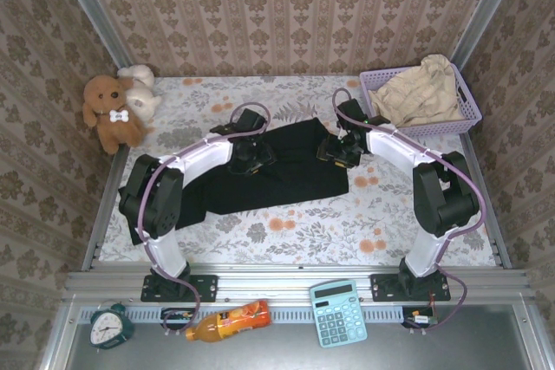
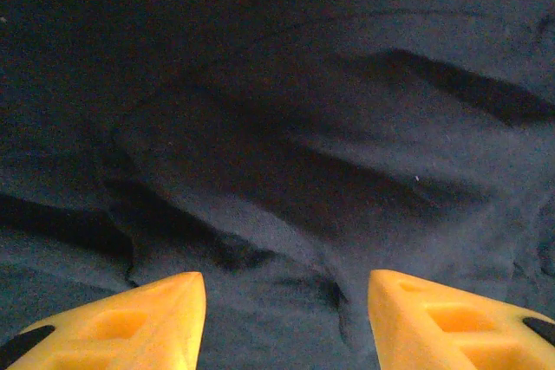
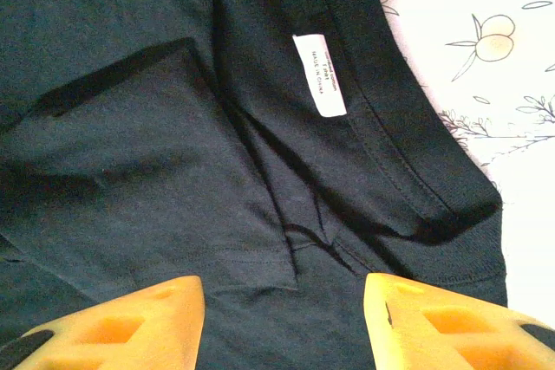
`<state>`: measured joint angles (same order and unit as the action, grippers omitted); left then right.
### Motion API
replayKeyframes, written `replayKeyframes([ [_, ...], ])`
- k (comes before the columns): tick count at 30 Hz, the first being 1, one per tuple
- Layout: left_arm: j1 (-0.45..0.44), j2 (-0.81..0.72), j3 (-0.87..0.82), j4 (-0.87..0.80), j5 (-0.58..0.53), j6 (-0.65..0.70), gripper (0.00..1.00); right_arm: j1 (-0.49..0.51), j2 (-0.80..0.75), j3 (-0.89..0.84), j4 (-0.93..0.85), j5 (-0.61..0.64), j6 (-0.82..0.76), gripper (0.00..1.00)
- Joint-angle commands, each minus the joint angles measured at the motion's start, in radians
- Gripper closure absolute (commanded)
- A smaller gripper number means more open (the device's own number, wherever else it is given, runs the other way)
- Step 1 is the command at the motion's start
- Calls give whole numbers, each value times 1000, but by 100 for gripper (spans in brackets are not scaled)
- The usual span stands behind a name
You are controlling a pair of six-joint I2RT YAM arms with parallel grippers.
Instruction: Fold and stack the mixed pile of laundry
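left gripper [image 2: 286, 288]: orange fingers spread apart, nothing between them, poised over rumpled folds of the black garment [image 1: 286, 175]. right gripper [image 3: 286, 288]: fingers likewise spread and holding nothing, above the garment's stitched edge, near a white label [image 3: 318, 74]. black garment: laid out across the middle of the floral desk [image 1: 347, 223], both grippers over its far part. beige garment [image 1: 421, 88]: heaped in the lavender basket [image 1: 468, 117] at the far right corner, well apart from the black piece. brown plush toy [image 1: 108, 110] and cream plush toy [image 1: 143, 84]: far left corner, touching.
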<state>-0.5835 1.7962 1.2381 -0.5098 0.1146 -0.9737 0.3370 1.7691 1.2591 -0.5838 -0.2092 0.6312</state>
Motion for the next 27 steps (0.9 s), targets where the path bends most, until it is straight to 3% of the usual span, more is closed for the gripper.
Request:
replayKeyframes([
  [1, -4, 38, -9, 27, -96, -83, 47, -3, -11, -37, 12, 21, -5, 47],
  [7, -2, 99, 23, 34, -181, -99, 48, -7, -32, -68, 13, 24, -5, 47],
  [11, 2, 144, 63, 27, -168, -98, 49, -7, -44, -77, 10, 25, -4, 47],
  [20, 8, 136, 88, 13, -145, -58, 68, -9, -50, -101, 9, 19, 1, 47],
  [27, 10, 131, 88, -7, -129, -34, 69, -8, -46, -100, 19, 2, 9, 47],
])
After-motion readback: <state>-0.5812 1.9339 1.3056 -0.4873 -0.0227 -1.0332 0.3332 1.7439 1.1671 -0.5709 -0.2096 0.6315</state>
